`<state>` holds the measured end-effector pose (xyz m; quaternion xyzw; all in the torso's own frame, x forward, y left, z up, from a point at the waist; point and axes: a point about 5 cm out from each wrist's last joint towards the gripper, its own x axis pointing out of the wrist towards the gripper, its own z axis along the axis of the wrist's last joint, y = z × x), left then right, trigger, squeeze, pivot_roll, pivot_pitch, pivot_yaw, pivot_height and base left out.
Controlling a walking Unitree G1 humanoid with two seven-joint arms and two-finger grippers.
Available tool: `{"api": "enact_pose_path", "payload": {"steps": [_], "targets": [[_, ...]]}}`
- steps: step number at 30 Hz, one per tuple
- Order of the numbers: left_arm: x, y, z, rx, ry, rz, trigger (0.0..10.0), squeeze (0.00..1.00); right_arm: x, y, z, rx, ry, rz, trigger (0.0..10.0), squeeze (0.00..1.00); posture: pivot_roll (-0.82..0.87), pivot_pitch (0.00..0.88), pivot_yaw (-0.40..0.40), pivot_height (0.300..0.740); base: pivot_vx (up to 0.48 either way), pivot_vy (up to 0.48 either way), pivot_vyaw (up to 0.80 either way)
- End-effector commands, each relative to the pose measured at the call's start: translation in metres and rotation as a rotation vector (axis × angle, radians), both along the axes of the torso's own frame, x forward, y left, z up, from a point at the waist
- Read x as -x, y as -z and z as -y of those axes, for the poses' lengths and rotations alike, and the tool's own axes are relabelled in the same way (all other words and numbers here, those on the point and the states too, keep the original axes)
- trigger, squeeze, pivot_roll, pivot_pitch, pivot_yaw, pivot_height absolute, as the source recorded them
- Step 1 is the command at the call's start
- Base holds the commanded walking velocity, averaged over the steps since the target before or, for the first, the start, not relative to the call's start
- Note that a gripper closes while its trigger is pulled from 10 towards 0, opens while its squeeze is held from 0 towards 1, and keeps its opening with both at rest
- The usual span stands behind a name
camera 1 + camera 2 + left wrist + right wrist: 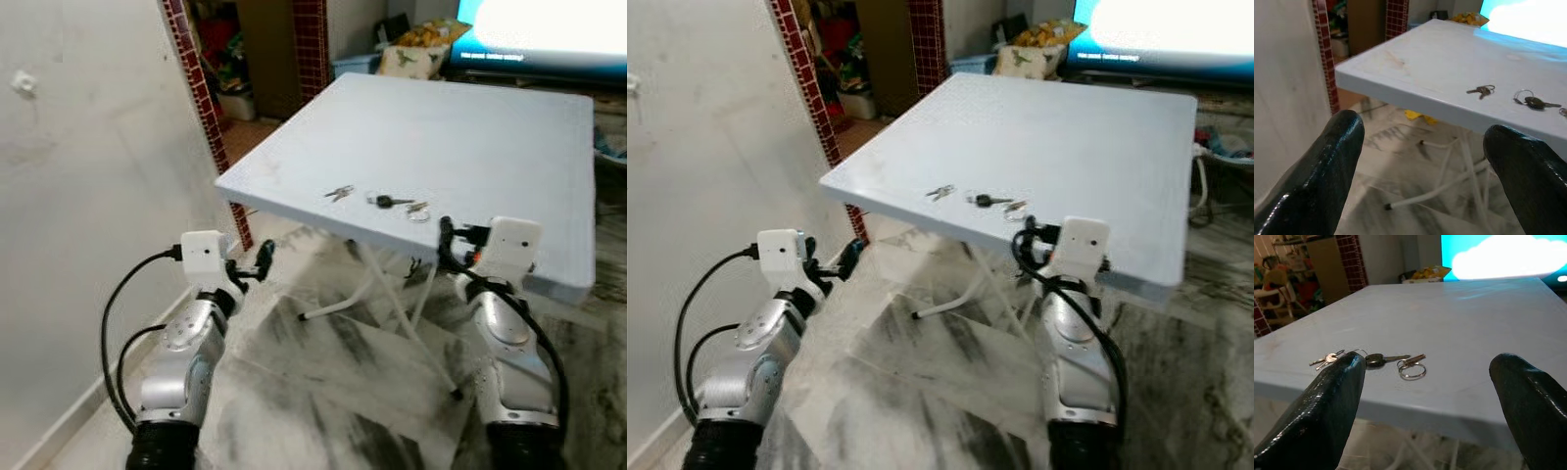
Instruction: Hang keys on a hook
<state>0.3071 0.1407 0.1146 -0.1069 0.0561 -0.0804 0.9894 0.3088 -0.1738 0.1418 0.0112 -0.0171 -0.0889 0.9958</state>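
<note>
1. A pale blue folding bench point(509, 147) stands on a marbled floor point(323, 382); three sets of keys lie in a row near its front edge, none of them lifted.
2. The left set, small silver keys point(339, 192), lies ahead of the left gripper point(1422, 161) and beyond the bench edge; a black-headed key on a ring point(384, 201) sits in the middle; a key with a large ring point(418, 209) lies on the right.
3. The right gripper point(1425, 406) is held low at the bench's front edge, its jaws spread wide and holding nothing. The black-headed key and the ringed key lie just beyond and between the black fingers point(1327, 411).
4. The left gripper hovers over the floor, short of the bench's left corner, jaws likewise wide apart and empty.
5. On the wall point(88, 196) to the left of the left arm, a small white fitting point(24, 83) is mounted high up; whether it is a hook cannot be told.
6. Beyond the bench a bright screen point(549, 24) glows and a red-tiled doorway pillar point(201, 98) stands by the wall. No brand, label or writing can be read anywhere.
</note>
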Motion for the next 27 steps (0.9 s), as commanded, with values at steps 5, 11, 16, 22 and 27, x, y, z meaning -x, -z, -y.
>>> {"api": "enact_pose_path", "payload": {"steps": [5, 11, 16, 22, 27], "targets": [[-0.0005, -0.0026, 0.005, -0.003, 0.028, 0.008, 10.0, 0.0, 0.0008, -0.0044, 0.0098, 0.012, 0.044, 0.021, 10.0, 0.0, -0.06, 0.0, 0.128, 0.74, 0.0, 0.0, 0.0], [0.0008, -0.003, 0.0054, -0.002, 0.038, 0.01, 10.0, 0.0, 0.0003, -0.0048, 0.0104, 0.015, 0.049, 0.021, 10.0, 0.0, -0.06, 0.0, 0.128, 0.74, 0.0, 0.0, 0.0], [0.0008, -0.0031, 0.0065, 0.001, 0.045, 0.011, 10.0, 0.0, -0.0011, -0.0063, 0.0114, 0.019, 0.05, 0.024, 10.0, 0.0, -0.06, 0.0, 0.128, 0.74, 0.0, 0.0, 0.0], [0.0004, -0.0027, 0.0075, 0.003, 0.05, 0.007, 10.0, 0.0, -0.002, -0.0081, 0.0107, 0.01, 0.038, 0.034, 10.0, 0.0, -0.06, 0.0, 0.127, 0.74, 0.0, 0.0, 0.0], [0.0003, -0.0027, 0.0078, 0.003, 0.05, 0.006, 10.0, 0.0, -0.0021, -0.0083, 0.01, 0.021, 0.03, 0.031, 10.0, 0.0, -0.06, 0.0, 0.127, 0.74, 0.0, 0.0, 0.0]]}}
